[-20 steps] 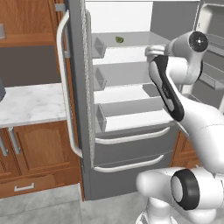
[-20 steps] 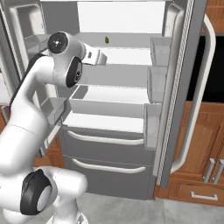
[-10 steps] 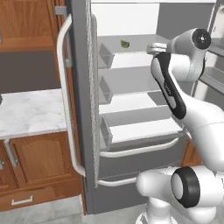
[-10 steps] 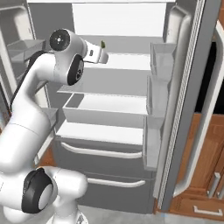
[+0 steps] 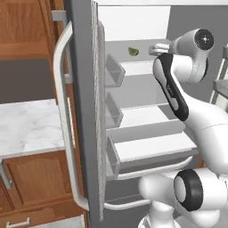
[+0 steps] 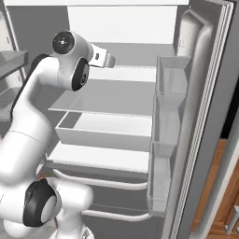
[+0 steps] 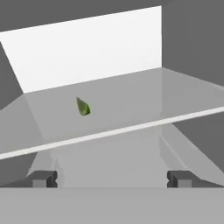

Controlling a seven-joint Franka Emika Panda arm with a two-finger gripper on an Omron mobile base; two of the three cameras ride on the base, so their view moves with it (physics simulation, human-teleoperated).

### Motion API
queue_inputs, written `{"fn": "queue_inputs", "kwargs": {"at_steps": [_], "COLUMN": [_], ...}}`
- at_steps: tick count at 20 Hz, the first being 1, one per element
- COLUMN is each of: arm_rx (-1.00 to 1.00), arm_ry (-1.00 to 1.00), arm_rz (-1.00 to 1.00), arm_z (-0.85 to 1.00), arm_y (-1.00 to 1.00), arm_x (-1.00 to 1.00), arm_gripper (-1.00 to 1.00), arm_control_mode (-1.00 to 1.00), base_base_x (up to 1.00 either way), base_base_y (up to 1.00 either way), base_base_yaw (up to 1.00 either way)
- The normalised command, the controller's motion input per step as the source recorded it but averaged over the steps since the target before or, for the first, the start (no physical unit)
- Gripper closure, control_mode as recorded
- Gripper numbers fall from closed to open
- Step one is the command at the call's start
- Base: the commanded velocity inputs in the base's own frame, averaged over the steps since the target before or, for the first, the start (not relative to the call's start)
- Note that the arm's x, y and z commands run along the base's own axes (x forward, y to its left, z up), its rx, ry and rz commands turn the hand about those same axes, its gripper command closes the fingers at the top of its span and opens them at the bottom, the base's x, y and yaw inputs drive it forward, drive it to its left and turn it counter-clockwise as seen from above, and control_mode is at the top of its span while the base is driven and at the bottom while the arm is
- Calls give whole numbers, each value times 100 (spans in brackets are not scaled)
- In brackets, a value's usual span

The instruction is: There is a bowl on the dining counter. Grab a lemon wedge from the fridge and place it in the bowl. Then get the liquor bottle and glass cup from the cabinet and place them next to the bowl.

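Compared with the earlier frame, both base views are sitting closer to the fridge [image 5: 84, 111], so the whole scene is looking larger; this is the camera moving, not the things.

Left base view: one lemon wedge [image 5: 133, 51] is lying on the upper shelf [image 5: 138, 67], in the upper middle of the frame. One pale vertical handle [image 5: 64, 120] is running down the open door at the left. Three door bins are showing, stacked one under another.

Right base view: the open right door [image 6: 205, 116] is filling the right side, with three bins [image 6: 170, 77] on it. The arm is reaching toward the upper middle. Two horizontal drawer handles are showing at the bottom.

Hand view: the gripper [image 7: 112, 179] is standing with jaws spread wide and nothing between them. The wedge is resting left of centre, well apart from the fingertips [image 7: 42, 178]. No writing is readable anywhere.
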Motion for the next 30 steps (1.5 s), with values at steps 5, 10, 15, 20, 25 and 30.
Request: {"fn": "queue_inputs", "kwargs": {"at_steps": [5,10,15,20,25,30], "arm_rx": [0,0,0,0,-18,-12], "arm_ry": [0,0,0,0,7,4], "arm_rz": [0,0,0,0,22,10], "arm_z": [0,0,0,0,-35,-29], "arm_y": [0,0,0,0,64,18], "arm_x": [0,0,0,0,17,29], "arm_gripper": [-100,-100,-100,-100,-100,-100], "arm_control_mode": [100,100,100,100,-100,-100], "base_base_x": [46,54,56,25,0,0], "base_base_y": [-30,-6,6,30,0,0], "base_base_yaw": [0,0,1,10,0,0]}}
